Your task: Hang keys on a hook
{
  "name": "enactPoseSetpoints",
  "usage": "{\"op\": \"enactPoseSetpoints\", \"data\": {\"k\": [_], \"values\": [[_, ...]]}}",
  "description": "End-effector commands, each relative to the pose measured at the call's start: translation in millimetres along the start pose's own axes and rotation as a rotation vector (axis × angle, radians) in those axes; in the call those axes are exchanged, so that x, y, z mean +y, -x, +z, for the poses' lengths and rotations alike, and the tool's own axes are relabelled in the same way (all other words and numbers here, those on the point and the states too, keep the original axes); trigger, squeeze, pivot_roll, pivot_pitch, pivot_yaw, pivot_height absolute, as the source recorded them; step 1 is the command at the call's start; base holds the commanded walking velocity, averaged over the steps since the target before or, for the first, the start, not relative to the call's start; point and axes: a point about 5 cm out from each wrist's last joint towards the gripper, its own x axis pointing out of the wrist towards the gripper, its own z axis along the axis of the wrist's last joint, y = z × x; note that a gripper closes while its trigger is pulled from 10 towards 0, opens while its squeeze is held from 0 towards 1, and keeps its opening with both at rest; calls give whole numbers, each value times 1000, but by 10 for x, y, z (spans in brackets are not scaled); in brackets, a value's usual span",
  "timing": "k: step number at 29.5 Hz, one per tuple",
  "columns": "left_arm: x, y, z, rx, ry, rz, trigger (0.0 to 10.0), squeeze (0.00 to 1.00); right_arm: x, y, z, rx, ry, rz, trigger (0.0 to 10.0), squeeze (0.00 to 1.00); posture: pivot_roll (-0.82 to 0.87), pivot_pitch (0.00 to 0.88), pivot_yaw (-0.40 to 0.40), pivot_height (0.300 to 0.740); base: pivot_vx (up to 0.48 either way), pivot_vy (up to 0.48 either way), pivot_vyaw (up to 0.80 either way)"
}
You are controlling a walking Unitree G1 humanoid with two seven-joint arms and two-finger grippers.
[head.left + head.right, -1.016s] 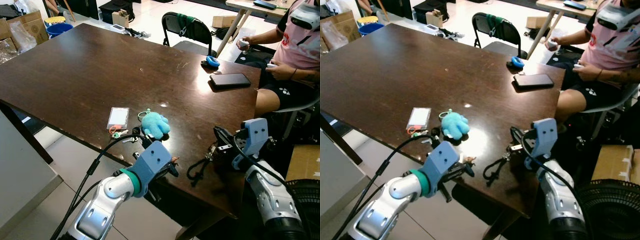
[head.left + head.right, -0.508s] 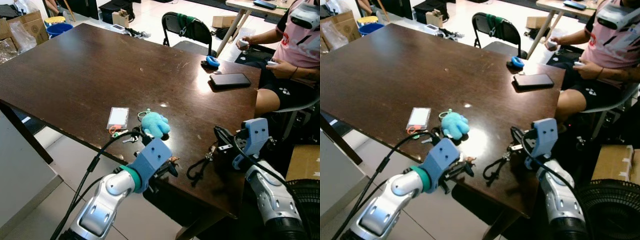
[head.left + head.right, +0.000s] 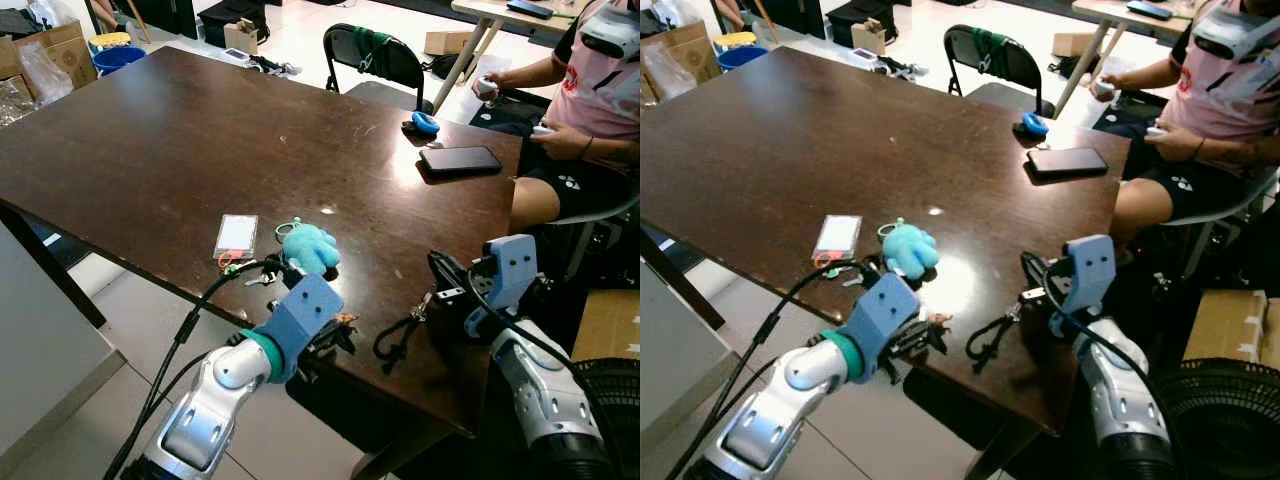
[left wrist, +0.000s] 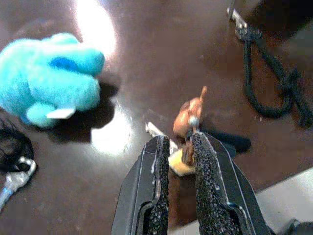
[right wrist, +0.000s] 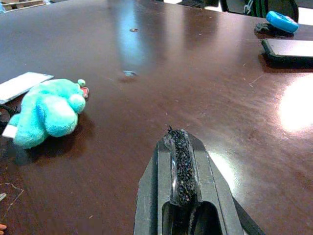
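Note:
A small brown hook piece (image 4: 188, 120) with a tan base sits at the near edge of the dark table (image 3: 180, 130). My left gripper (image 4: 178, 139) is partly open above it, reaching in from below the edge (image 3: 338, 335). My right gripper (image 3: 445, 290) hovers low over the table's near right corner, shut on nothing. A black cord (image 3: 398, 338) with a metal clip lies on the table. A blue plush keychain (image 3: 310, 248) with loose keys (image 3: 240, 268) lies just beyond the left gripper.
A clear card holder (image 3: 236, 234) lies left of the plush. A black phone (image 3: 459, 160) and a blue object (image 3: 425, 122) rest at the far right. A seated person (image 3: 590, 100) is at the right edge, with a black chair (image 3: 375, 60) behind the table.
My left arm has edged slightly in toward the table edge with the brown piece. The right arm and cord have stayed put.

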Motion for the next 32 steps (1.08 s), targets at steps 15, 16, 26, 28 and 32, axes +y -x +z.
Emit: {"op": "enactPoseSetpoints", "data": {"k": [15, 16, 26, 28, 32], "values": [[-65, 35, -67, 22, 15, -35, 10000, 0, -25, 27, -33, 11, 0, -6, 10000, 0, 43, 180, 75, 740, 0, 0, 0], [-65, 35, -67, 22, 15, -35, 10000, 0, -25, 27, -33, 11, 0, -6, 10000, 0, 43, 180, 75, 740, 0, 0, 0], [-94, 36, -81, 24, 21, -45, 10000, 0, -39, 34, -27, 12, 3, -9, 10000, 0, 42, 181, 76, 740, 0, 0, 0], [-99, 38, -97, 29, 23, -47, 10000, 0, -41, 33, -26, 11, 3, -10, 10000, 0, 43, 181, 76, 740, 0, 0, 0], [-90, 30, -97, 31, 30, -39, 9098, 0, -43, 31, -24, 11, 4, -9, 10000, 0, 42, 183, 75, 740, 0, 0, 0]]}}
